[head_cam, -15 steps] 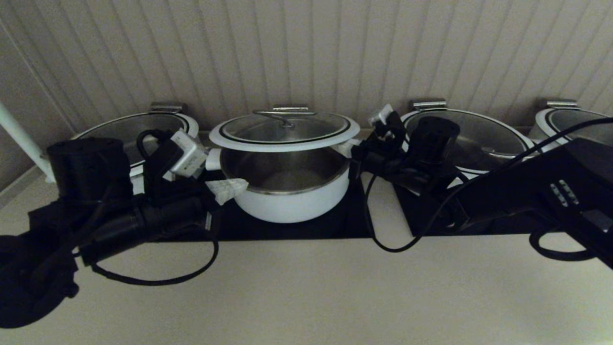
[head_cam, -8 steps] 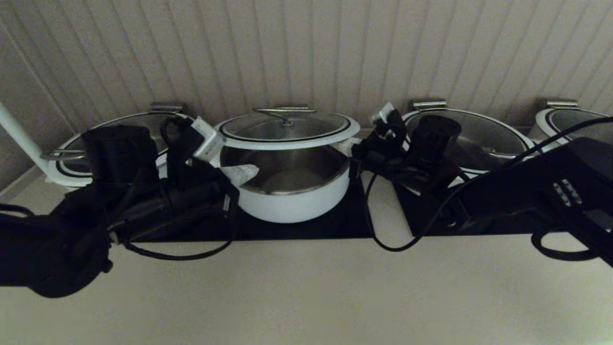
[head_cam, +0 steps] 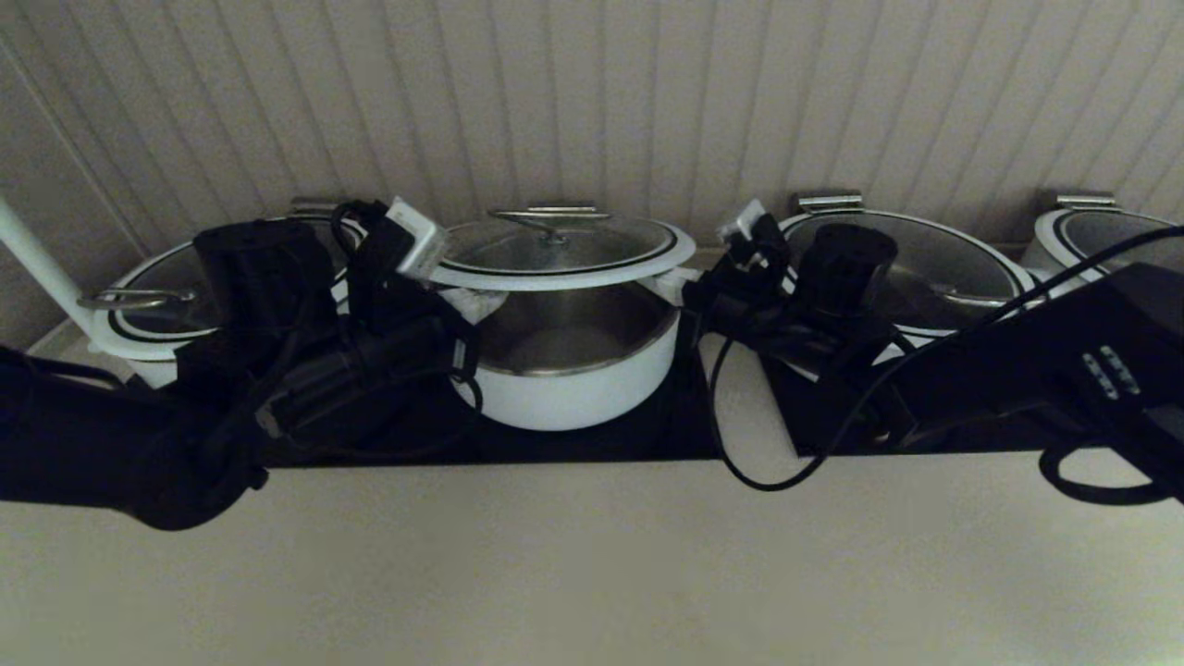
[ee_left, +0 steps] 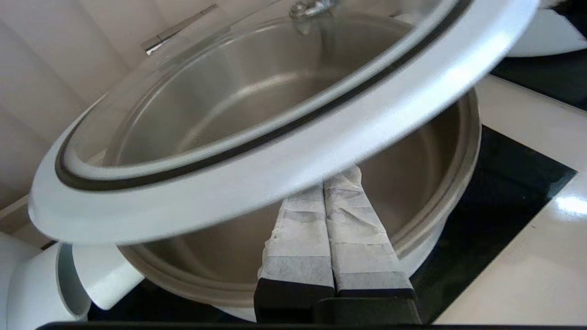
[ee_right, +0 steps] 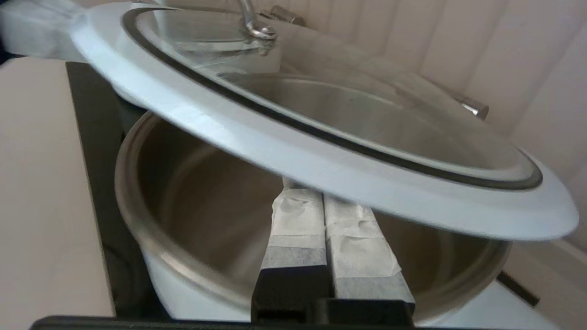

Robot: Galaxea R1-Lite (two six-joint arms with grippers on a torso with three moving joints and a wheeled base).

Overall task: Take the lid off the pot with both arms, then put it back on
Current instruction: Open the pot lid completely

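Since a second ago my left hand moved in under the lid's left rim. Both hands, right hand included, have fingers pressed together, propping the lid above the pot.

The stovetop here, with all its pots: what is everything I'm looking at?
lid: one, glass with white rim, held above the middle pot.
pot: one, white, steel inside, centre, open.
wider pots: three, white, lidded, one left, two right.
cooktop panels: black, under the pots.
counter: beige, in front.
wall: pale, ribbed, behind.
left gripper: fingers together under the lid's rim.
right gripper: same, opposite side.
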